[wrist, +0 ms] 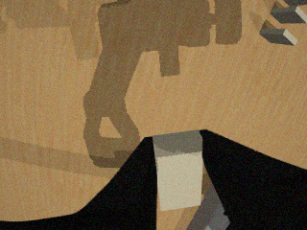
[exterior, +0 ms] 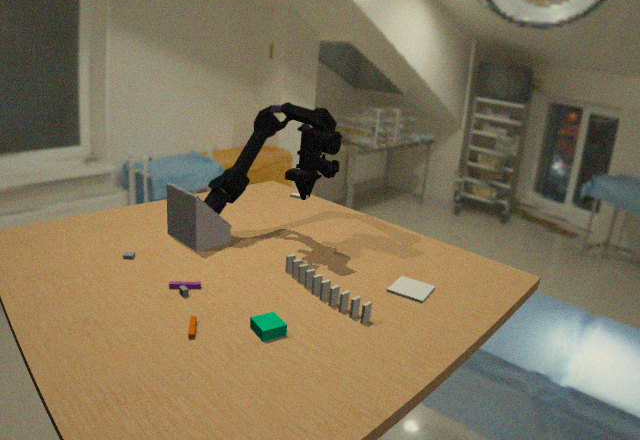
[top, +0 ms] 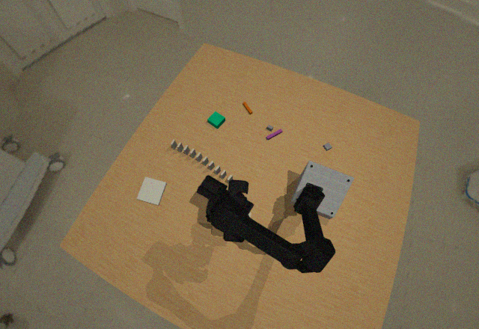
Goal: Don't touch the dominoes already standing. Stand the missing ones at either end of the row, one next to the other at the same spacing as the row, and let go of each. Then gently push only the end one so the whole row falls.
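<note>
A row of several pale standing dominoes runs across the table. Its end nearest the arm is a domino; its other end is a domino. The row looks upright and evenly spaced. My gripper is shut on a loose domino, which shows white and grey between the fingertips. It is held well above the table, beyond the near end of the row, and seems to lie flat. In the top view the arm hides the fingertips.
A white square tile lies beside the row. A green block, an orange bar, a purple bar and two small grey blocks lie across the row. The arm stands by a grey wedge.
</note>
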You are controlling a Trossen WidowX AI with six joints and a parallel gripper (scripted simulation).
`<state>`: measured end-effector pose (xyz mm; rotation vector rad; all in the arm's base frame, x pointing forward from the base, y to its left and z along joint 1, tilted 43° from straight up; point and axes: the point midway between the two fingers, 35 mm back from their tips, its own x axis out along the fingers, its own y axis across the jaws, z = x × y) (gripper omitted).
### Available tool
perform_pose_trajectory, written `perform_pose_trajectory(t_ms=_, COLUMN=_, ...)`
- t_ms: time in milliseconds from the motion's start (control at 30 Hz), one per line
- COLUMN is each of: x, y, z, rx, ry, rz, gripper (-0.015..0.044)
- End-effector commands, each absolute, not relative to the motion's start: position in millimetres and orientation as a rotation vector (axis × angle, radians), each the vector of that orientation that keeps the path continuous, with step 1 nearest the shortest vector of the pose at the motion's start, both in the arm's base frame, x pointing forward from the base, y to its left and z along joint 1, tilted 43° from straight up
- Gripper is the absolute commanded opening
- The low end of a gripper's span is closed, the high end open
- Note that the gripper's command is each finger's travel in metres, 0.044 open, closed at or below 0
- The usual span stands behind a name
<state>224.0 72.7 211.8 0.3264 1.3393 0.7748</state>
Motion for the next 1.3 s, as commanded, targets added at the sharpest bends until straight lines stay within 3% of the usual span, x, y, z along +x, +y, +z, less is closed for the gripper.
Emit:
perform_pose_trajectory(t_ms=0, x=249, y=104, z=241, rx=0.754, ry=1.528, rz=0.424, gripper=0.0107)
perform_pose_trajectory(t_ms=533, x=250, y=107, z=242, rx=0.786, ry=1.542, rz=0.389, gripper=0.0107)
perform_pose_trajectory(t_ms=1267, x=250, y=116, z=184, rx=0.415, ry=1.363, rz=0.031, gripper=0.0107)
